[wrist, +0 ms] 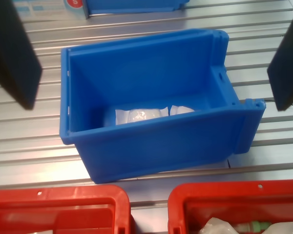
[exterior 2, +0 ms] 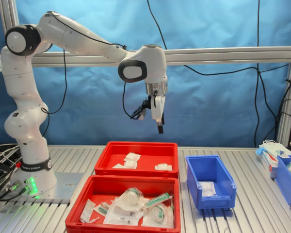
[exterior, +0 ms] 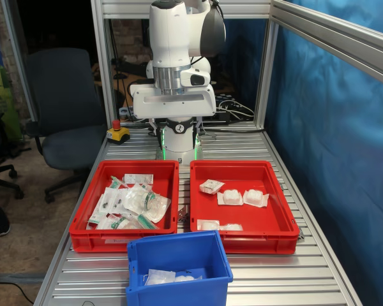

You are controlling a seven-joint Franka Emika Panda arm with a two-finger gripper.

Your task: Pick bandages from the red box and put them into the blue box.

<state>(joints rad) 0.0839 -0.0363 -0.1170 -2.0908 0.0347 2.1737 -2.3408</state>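
While my tool [exterior 2: 159,127] hangs high above the bench [exterior 2: 252,218], its two dark fingers [wrist: 12,53] stand spread wide and carry nothing. Through the wrist view I look down between them into the blue box [wrist: 151,146], where two wrapped bandages [wrist: 139,116] lie flat on its floor. In the second exterior view the blue box sits just beside the two red trays, on the second exterior view's right. More bandages [exterior: 242,197] lie scattered in one red tray [exterior: 242,233]; the other red tray [exterior: 89,239] holds a heap of mixed packets [exterior: 137,204].
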